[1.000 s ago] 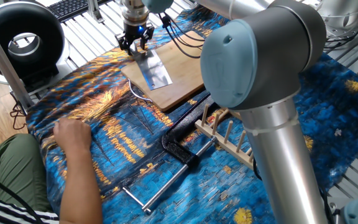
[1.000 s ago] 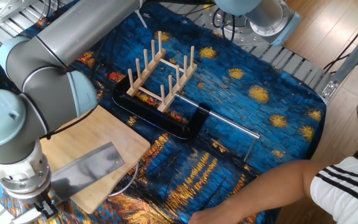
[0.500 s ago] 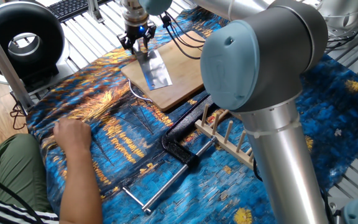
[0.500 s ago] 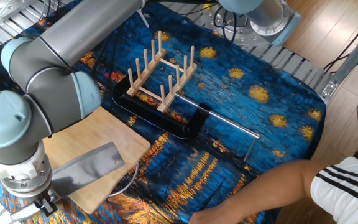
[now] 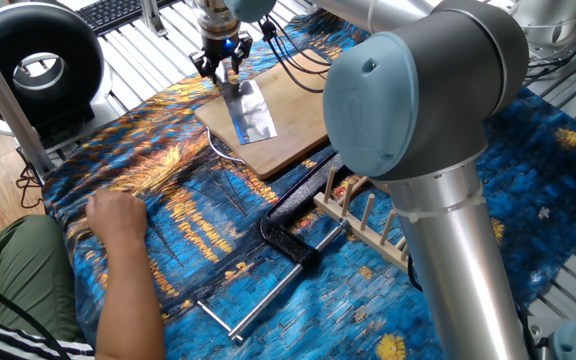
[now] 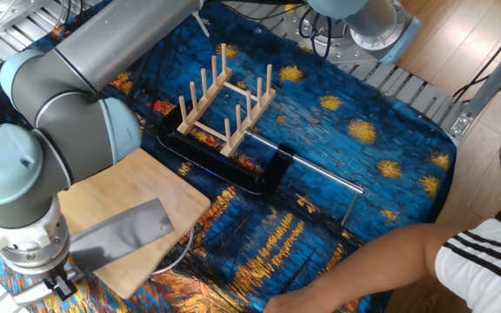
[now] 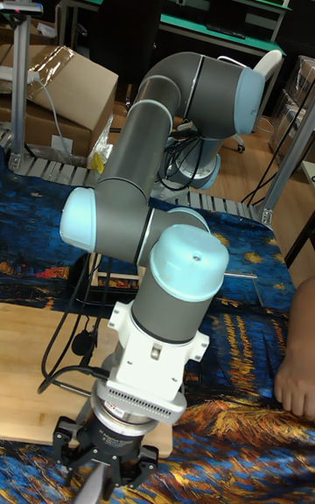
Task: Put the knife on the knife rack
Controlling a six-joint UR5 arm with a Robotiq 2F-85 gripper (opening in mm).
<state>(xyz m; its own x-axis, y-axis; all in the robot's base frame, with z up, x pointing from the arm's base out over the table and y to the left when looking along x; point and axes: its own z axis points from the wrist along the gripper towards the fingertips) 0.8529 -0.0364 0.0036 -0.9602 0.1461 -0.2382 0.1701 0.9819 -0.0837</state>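
Observation:
The knife (image 5: 249, 112) has a broad silver-grey blade (image 6: 121, 238) that lies across the bamboo cutting board (image 5: 298, 115), its handle end toward the far left edge. My gripper (image 5: 219, 68) points down over that end, its fingers shut on the handle. In the other fixed view the gripper (image 6: 49, 283) is at the bottom left, at the blade's near end. The tall fixed view shows the gripper (image 7: 98, 469) from above at the bottom edge. The knife rack (image 5: 365, 224) (image 6: 227, 97), pale wood with upright pegs, stands beyond the board, apart from the knife.
A black clamp (image 5: 290, 241) with a thin metal bar (image 6: 316, 176) lies next to the rack on the blue patterned cloth. A person's hand (image 5: 118, 213) and forearm (image 6: 368, 268) rest on the cloth at the near edge. My arm's big elbow (image 5: 418, 90) looms over the rack.
The gripper has crept slightly up and away along the board's far edge with the knife's handle end. The blade has shifted a little with it. The person's hand has stayed still.

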